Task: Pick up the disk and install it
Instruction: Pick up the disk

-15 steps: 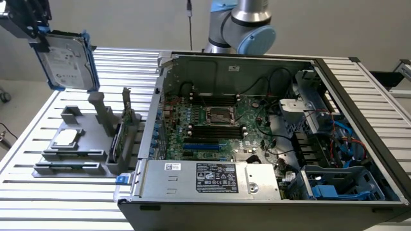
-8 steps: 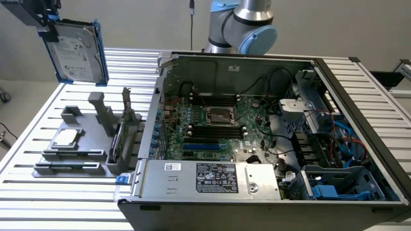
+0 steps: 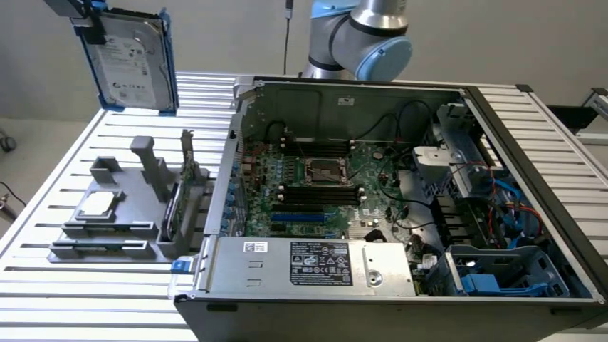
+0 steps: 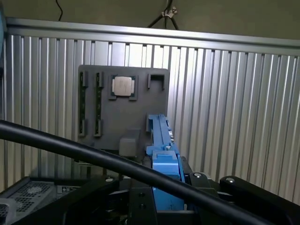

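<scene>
- You find the gripper [image 3: 78,16] in the upper corner on the exterior view's left, high above the slatted table [image 3: 85,299].
- Its jaws are about half closed and clamp the disk [image 3: 128,60] at its upper end.
- The disk hangs upright in the air, with its white label toward the exterior camera and blue rails along both sides.
- In the wrist view, one blue rail [image 4: 164,154] sits between the black fingers [image 4: 248,192], and a black cable [image 4: 70,145] crosses in front.
- Below on the table lies the grey holder [image 3: 105,231], with the processor chip [image 3: 98,204] in it and the green circuit card [image 3: 187,160] standing upright.
- The open computer case [image 3: 361,89] stands just beside the holder, on the exterior view's right, and the disk is well apart from it.
</scene>
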You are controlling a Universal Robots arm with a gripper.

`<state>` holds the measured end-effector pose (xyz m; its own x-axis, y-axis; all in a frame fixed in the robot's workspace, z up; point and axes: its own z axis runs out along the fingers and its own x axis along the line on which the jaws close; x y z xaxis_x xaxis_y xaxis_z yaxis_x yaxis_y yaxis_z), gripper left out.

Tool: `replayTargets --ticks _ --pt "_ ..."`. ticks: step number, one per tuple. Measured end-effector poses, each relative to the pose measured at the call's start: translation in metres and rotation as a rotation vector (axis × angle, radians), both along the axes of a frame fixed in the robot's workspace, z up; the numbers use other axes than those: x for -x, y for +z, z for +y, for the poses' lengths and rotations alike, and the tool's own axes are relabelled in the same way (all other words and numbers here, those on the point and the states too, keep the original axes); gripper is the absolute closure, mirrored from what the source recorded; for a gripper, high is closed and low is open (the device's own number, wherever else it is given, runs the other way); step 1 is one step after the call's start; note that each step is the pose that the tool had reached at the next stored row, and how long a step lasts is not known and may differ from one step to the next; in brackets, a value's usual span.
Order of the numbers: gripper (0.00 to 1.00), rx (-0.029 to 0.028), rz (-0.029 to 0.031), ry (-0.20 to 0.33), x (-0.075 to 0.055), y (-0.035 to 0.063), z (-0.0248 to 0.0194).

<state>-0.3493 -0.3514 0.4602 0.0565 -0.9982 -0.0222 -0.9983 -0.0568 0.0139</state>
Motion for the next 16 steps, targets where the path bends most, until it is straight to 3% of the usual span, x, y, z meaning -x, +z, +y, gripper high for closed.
replayTargets --ticks 8,16 --pt "0.67 -0.0001 0.0001 0.0 -0.036 0.0192 -0.0038" --pt "0.67 0.0 -0.0001 0.0 -0.073 0.0328 -0.0104"
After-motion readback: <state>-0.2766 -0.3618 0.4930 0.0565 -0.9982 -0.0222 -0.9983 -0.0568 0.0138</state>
